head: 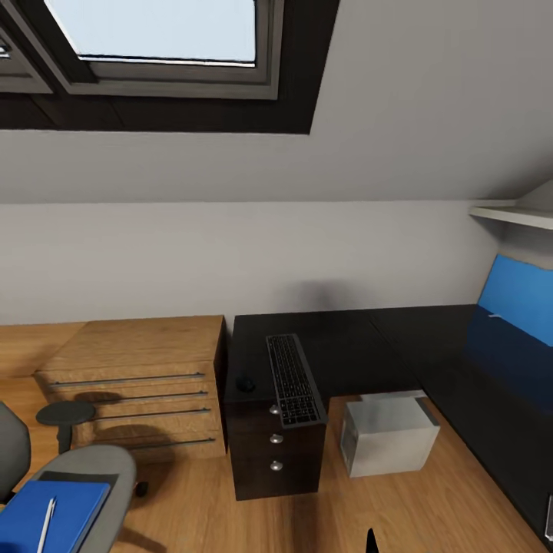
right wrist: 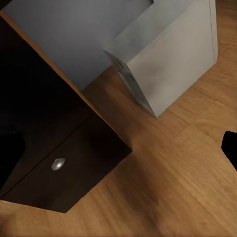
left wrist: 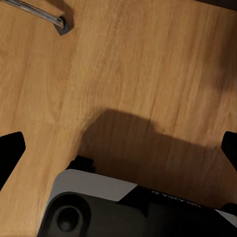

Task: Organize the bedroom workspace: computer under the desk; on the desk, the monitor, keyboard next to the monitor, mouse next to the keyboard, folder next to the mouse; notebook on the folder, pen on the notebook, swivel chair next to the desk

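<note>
My view: black desk carries keyboard lengthwise over drawer end, mouse just beside it. Plank floor bears computer in desk's corner, wooden cabinet, swivel chair holding folder.

Both claws wide open, empty.

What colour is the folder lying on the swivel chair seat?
Bright blue; the folder shows best in the head view, on the swivel chair.
</note>
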